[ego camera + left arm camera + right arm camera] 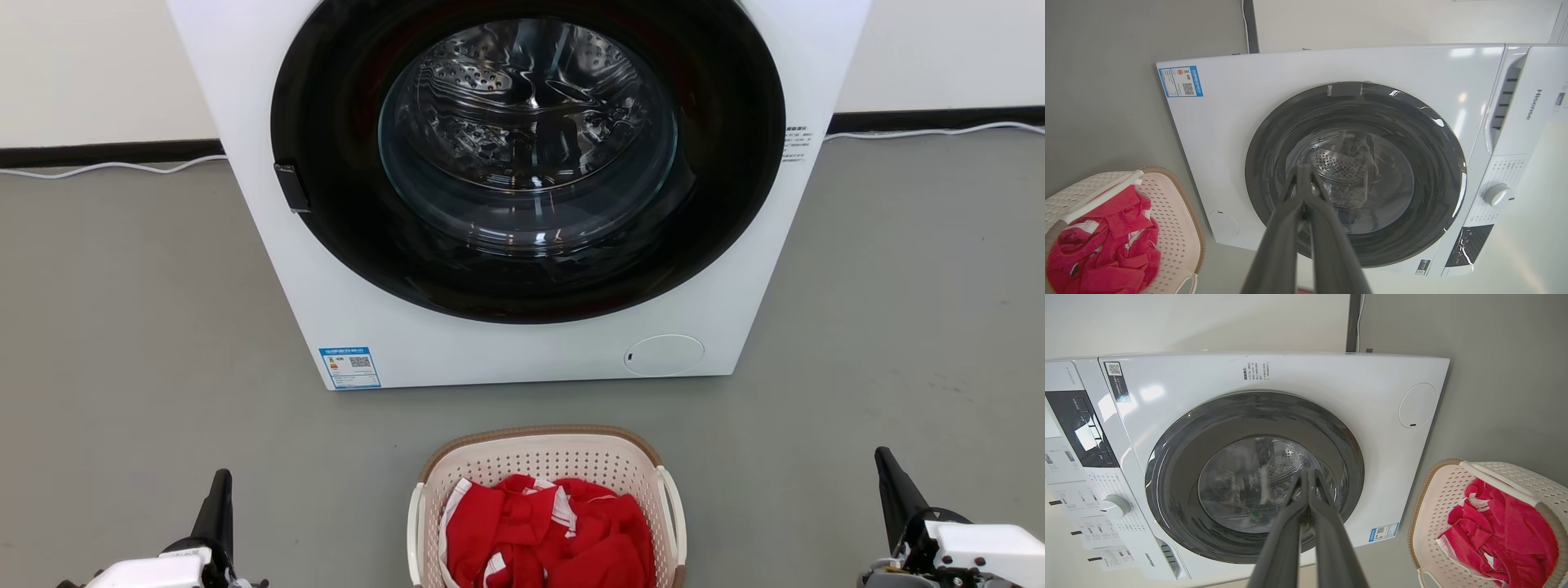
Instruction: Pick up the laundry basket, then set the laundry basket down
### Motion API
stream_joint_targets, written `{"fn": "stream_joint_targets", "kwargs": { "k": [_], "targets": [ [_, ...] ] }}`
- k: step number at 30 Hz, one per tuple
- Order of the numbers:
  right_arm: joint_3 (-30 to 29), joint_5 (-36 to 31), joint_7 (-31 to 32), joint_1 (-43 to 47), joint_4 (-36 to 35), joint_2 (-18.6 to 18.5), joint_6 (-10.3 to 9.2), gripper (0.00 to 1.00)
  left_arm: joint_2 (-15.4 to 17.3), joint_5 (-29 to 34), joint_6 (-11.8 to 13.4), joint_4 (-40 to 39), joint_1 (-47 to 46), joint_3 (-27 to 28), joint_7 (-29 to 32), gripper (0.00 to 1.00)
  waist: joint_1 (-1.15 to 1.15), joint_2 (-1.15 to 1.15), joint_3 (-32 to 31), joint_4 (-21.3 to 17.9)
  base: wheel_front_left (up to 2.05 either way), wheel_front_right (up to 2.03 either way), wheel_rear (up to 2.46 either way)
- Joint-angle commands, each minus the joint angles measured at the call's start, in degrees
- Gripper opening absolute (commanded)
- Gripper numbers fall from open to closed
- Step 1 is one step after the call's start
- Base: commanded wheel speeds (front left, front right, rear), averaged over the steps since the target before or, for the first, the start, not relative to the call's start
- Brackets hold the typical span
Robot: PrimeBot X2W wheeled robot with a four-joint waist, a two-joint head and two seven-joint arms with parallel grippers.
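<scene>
The laundry basket (545,457), cream with perforated walls, a brown rim and white side handles, stands on the grey floor at the bottom centre of the head view. Red cloth with white trim (547,535) lies inside it. My left gripper (220,486) is at the lower left, well to the left of the basket, fingers shut and empty. At the lower right my right gripper (886,465) is equally far off, shut and empty too. The basket (1167,204) sits low left beside the shut left gripper (1302,171) in the left wrist view. It (1437,498) sits low right in the right wrist view, beside the right gripper (1308,473).
A white front-loading washing machine (522,343) with a dark round glass door (526,155), shut, stands just behind the basket. White cables (114,167) run along the dark skirting by the wall. Grey floor (122,327) spreads on both sides of the machine.
</scene>
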Motion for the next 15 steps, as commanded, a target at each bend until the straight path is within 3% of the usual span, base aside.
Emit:
{"fn": "stream_joint_targets", "kwargs": {
  "k": [1,15],
  "targets": [
    [1.0,-0.4,0.4,-2.0,-1.7,-0.5,0.14,0.00,0.7,0.4,-0.4,-1.5,-2.7,1.9,0.3,0.00,0.00,0.00,0.0,0.0,0.00,0.00,0.00],
    [0.9,-0.4,0.4,-2.0,-1.7,-0.5,0.14,0.00,0.7,0.4,-0.4,-1.5,-2.7,1.9,0.4,0.00,0.00,0.00,0.0,0.0,0.00,0.00,0.00]
  ]
}}
